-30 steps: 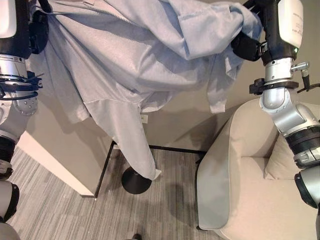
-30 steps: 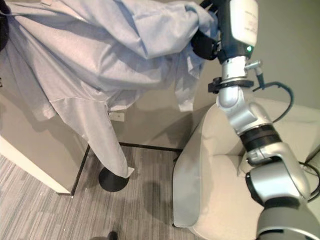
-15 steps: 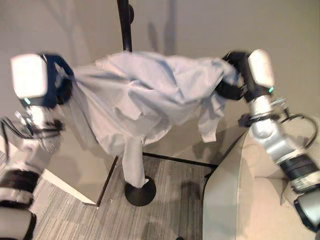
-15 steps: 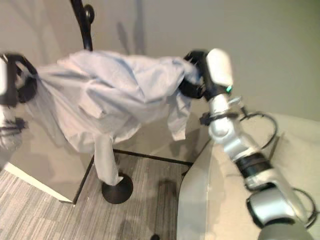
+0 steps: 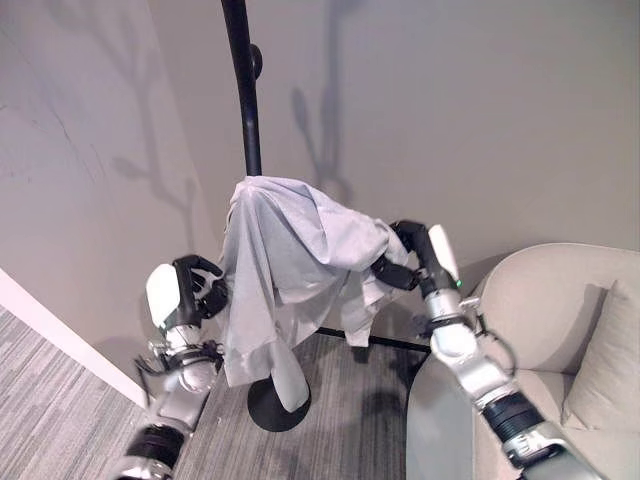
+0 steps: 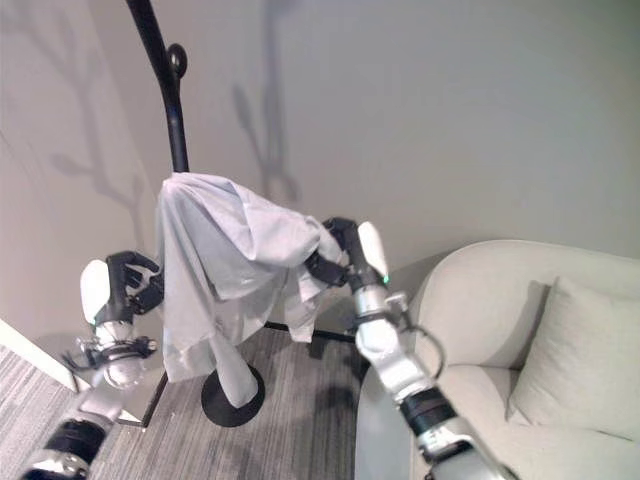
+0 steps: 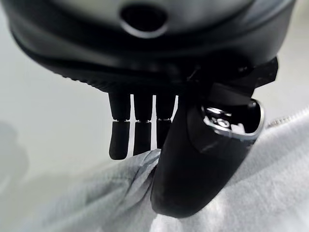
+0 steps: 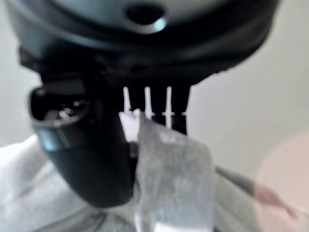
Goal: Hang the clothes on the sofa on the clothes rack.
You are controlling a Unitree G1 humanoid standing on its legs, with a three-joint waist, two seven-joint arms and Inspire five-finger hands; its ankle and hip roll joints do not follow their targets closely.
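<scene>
Grey garment (image 5: 285,260) is draped over a peg partway up the black clothes rack (image 5: 240,90), peak of the cloth at the pole, the rest hanging down toward the round base (image 5: 274,404). Weight looks carried by the rack, so the hang reads as nearly done.

Left hand (image 5: 198,290) sits at the garment's left edge. In its wrist view the fingers (image 7: 134,137) run straight and the thumb lies against the cloth (image 7: 270,193), its edge pinched: closed, still holding on.

Right hand (image 6: 335,250) is on the right side, thumb and fingers clamped on a fold (image 8: 169,169) of the fabric. That grip keeps the right half lifted and pulled sideways off the pole, which is why the cloth stretches out to the right instead of falling plumb.

Beige sofa (image 5: 560,330) with a cushion (image 6: 575,355) stands near right, apart from the rack.

Judgement: remaining step is letting go with both hands. Risk: an uneven drape could slide off the peg once tension drops.
</scene>
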